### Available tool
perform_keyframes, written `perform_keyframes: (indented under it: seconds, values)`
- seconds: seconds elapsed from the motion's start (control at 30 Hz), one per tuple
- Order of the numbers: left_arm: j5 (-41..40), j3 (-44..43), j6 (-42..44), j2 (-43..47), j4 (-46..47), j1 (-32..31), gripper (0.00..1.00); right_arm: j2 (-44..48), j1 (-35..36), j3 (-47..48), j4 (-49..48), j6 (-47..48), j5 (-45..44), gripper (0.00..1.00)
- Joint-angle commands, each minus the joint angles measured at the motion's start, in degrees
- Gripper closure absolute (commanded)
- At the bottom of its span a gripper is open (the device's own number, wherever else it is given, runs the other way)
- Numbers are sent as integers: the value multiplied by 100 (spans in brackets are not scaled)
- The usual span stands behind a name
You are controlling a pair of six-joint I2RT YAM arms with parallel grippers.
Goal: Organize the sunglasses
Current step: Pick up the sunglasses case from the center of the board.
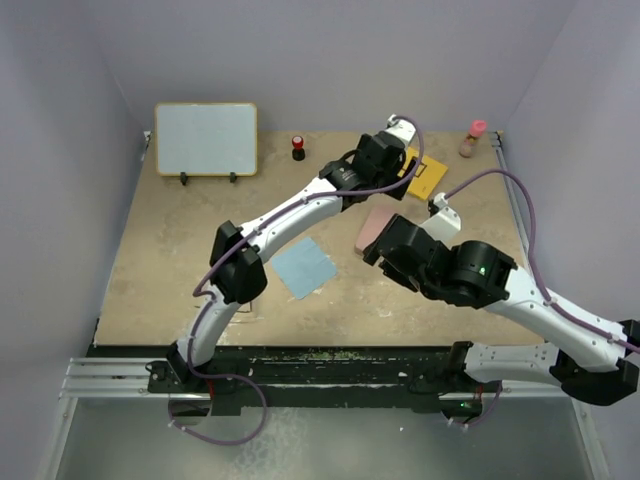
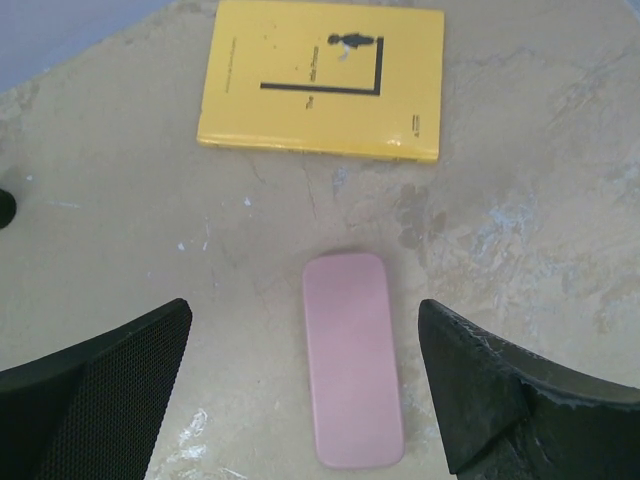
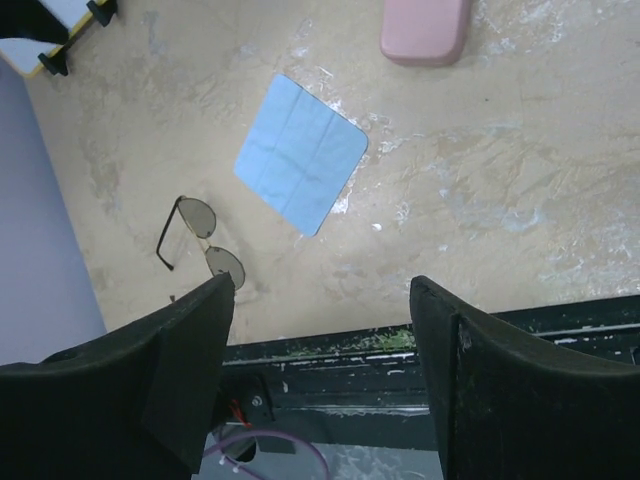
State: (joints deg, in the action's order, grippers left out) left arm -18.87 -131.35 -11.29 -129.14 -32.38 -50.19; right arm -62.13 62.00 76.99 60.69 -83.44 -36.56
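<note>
Right wrist view gives you the best look at the thin dark wire-framed sunglasses point(image 3: 197, 240) with greyish lenses. They lie flat on the bare beige table point(image 3: 520, 200), near its front edge, at about 8 o'clock from the light blue square cloth point(image 3: 302, 152) and apart from it. The pinkish-brown oblong case point(image 3: 425, 30) sits well off at 1 o'clock from the cloth.

Both grippers are spread wide and hold nothing. The right gripper point(image 3: 322, 290) hangs above the table with the glasses well beyond its left finger, at 10 o'clock. The left gripper point(image 2: 305, 315) hovers over the case point(image 2: 352, 355), which lies closed between its fingers, with a yellow paperback book point(image 2: 322, 80) at 12 o'clock beyond it.

The step looks like fetching the case with the left gripper, so lower that gripper toward it. Centre it over the case, and close gently across the narrow width.

Mind the gaps in what you can see. In the top external view the left arm's elbow covers the glasses. You cannot tell whether the temples are folded, and the case's upper end is cut off in the right wrist view.
</note>
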Motion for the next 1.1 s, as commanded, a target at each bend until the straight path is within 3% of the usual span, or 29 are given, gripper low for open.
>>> perform_keyframes:
  seconds: [0.0, 0.13, 0.17, 0.2, 1.07]
  values:
    - [11, -96, 81, -452, -148, 80, 2, 225, 33, 67, 267, -176, -238, 23]
    - [120, -271, 77, -653, -127, 89, 2, 615, 39, -234, -95, -164, -237, 19]
    - [149, -308, 60, -694, -125, 89, 2, 688, 35, -292, -153, -157, -242, 2]
    - [186, -334, 51, -722, -120, 90, 2, 733, 38, -324, -193, -155, -239, 0]
    - [596, -847, 587, -1826, -305, 181, 2, 1069, 38, -655, -319, -151, -250, 0]
